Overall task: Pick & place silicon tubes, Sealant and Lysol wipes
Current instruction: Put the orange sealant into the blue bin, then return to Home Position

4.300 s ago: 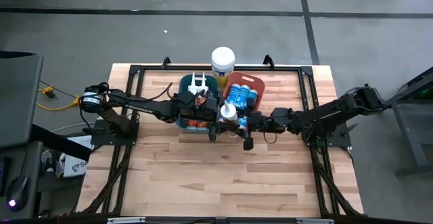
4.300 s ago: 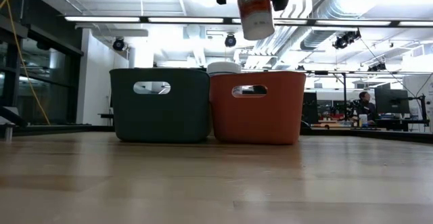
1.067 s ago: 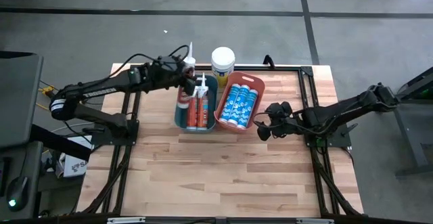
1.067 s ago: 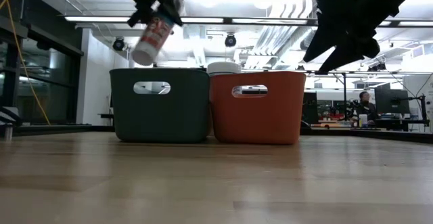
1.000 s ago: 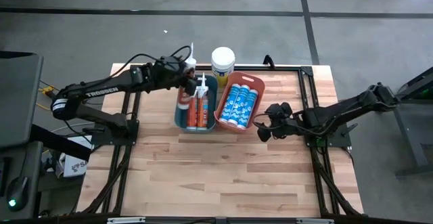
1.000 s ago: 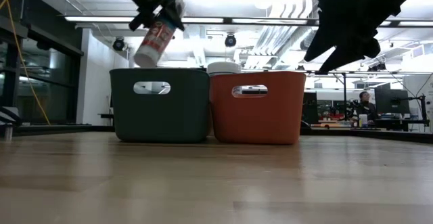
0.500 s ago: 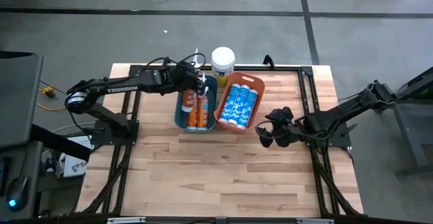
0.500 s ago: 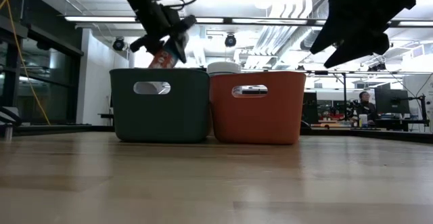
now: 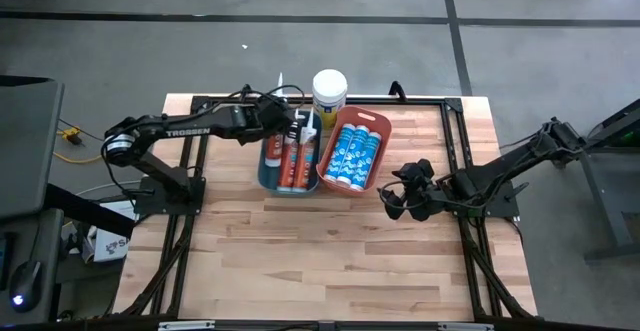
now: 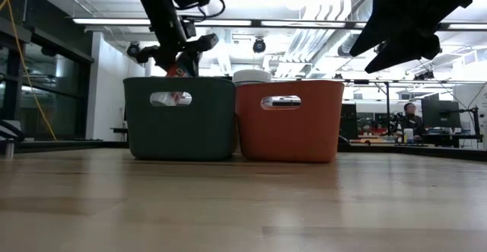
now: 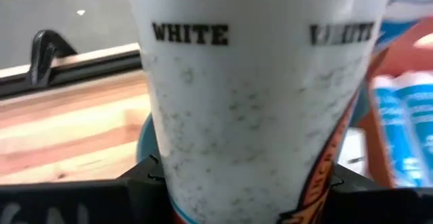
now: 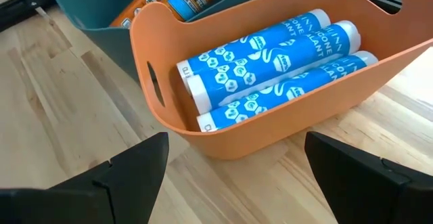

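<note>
On the light wooden table (image 9: 330, 251), a dark teal plastic bin (image 9: 268, 176) touches an orange plastic bin (image 9: 327, 166) of blue tubes (image 12: 270, 45). The white-lidded Lysol wipes canister (image 9: 329, 90) stands behind them. The left gripper (image 9: 297, 129) clamps a white sealant tube (image 11: 264, 102) over the teal bin; the right gripper (image 9: 392, 203) hangs spread beside the orange one.

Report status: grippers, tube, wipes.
Left gripper shut on white sealant tube, lowering into teal bin. Right gripper open, idle. Lysol wipes behind bins, unobstructed.

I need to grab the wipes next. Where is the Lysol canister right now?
In the high view the Lysol wipes stand upright on the table at its far edge, just behind where the teal bin and the orange bin meet.
</note>
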{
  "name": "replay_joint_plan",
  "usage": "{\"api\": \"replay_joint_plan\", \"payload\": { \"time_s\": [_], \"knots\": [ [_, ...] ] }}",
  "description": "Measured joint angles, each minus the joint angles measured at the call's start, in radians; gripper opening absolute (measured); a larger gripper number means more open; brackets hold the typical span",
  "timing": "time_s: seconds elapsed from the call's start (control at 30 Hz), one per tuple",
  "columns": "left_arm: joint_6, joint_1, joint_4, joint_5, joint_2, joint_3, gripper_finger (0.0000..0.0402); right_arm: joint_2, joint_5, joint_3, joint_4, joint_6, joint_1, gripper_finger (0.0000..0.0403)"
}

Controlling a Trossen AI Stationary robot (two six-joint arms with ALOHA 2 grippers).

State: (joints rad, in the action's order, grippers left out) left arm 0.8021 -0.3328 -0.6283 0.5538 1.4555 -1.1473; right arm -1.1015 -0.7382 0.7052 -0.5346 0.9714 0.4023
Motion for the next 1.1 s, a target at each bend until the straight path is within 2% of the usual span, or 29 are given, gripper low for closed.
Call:
{"api": "replay_joint_plan", "payload": {
  "time_s": [0.63,0.87,0.97,1.1],
  "knots": [
    [0.078,0.033,-0.048,-0.082,0.114,0.000,0.0166,0.000,0.000,0.000,0.001,-0.001,0.000,0.0342],
    [0.091,0.032,-0.058,-0.096,0.113,0.000,0.0307,0.000,0.008,0.000,0.000,-0.002,0.000,0.0342],
    [0.087,0.032,-0.056,-0.105,0.112,0.000,0.0331,0.000,0.008,0.000,0.000,-0.002,0.000,0.0342],
    [0.036,0.032,-0.053,-0.116,0.111,-0.001,0.0333,0.000,0.008,0.000,0.001,-0.002,0.000,0.0343]
  ]
}}
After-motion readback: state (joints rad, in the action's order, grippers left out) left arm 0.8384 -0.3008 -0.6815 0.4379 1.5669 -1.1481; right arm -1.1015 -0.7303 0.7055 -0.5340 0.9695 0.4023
